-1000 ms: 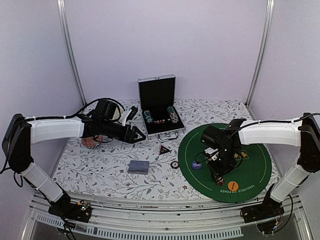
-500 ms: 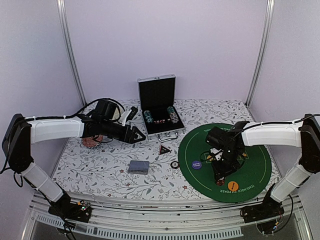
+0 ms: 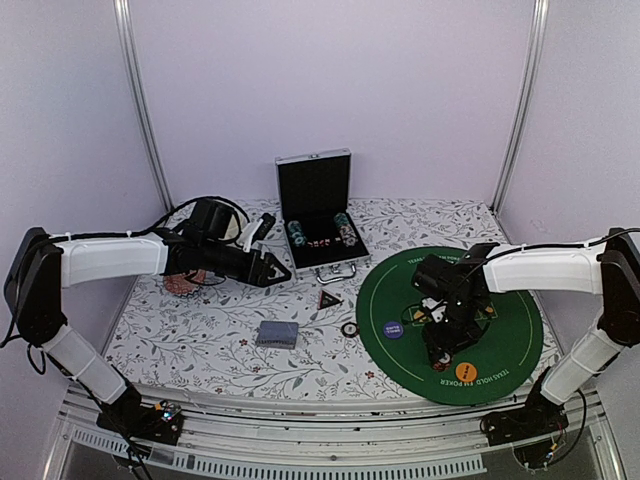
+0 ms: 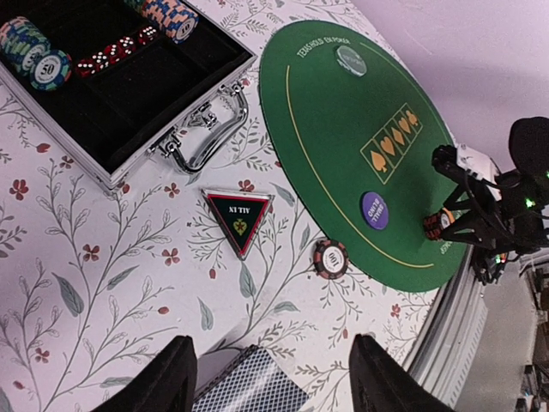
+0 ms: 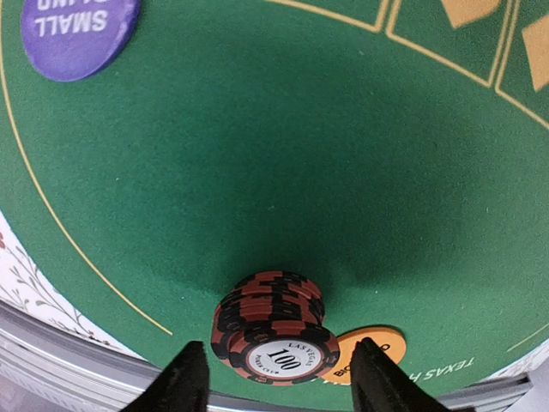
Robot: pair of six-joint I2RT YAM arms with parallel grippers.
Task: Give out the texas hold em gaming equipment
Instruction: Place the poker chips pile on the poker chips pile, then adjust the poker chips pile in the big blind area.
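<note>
**Chips on the felt, both sets of jaws wide open**

On the right of the overhead view, the right arm was bent down over the round green felt mat. The right jaws stood apart, one finger either side of a short stack of red-and-black chips. Green showed in the gaps, so nothing was clamped. The stack sat on the mat close to its near edge, low in the right wrist frame. The orange button disc peeked out just beside it at lower right. The purple button disc lay flat on the felt, well apart, in the upper left corner of that frame.

On the left side, the left arm stretched across the floral table. The left jaws were apart with nothing between them. The blue-grey-backed deck of cards showed between the fingers at the bottom edge of the left wrist frame. In the middle of that frame the dark triangular marker lay flat on the table. A single striped chip lay to its lower right, just off the mat's rim.

In the upper left, the open metal case held blue-green chips, orange chips and a row of red dice. A silvery disc rested near the top of the mat.
</note>
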